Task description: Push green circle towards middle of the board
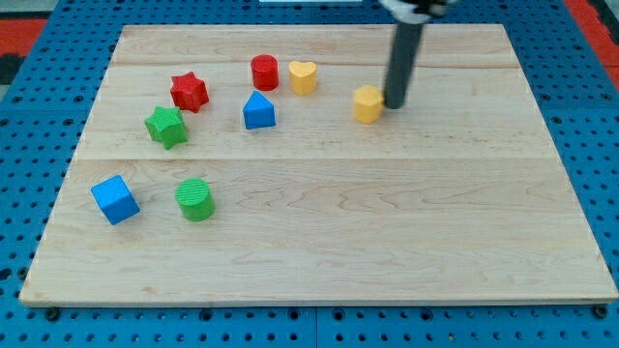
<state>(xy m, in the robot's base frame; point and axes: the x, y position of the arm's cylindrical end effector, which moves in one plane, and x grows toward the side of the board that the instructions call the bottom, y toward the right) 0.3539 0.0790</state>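
My tip (396, 103) sits far right, touching the yellow block (368, 103); there's no hand to open, nothing held. The green circle (195, 199) waits near left. The push hasn't begun: I'd come round its left and shove right.

Wooden board (387, 222) on blue pegboard (29, 126). On it: red star (190, 92), red cylinder (264, 72), yellow heart (303, 76), yellow hexagon (368, 103), blue triangle (258, 111), green star (166, 127), blue cube (115, 199), green circle (195, 199).
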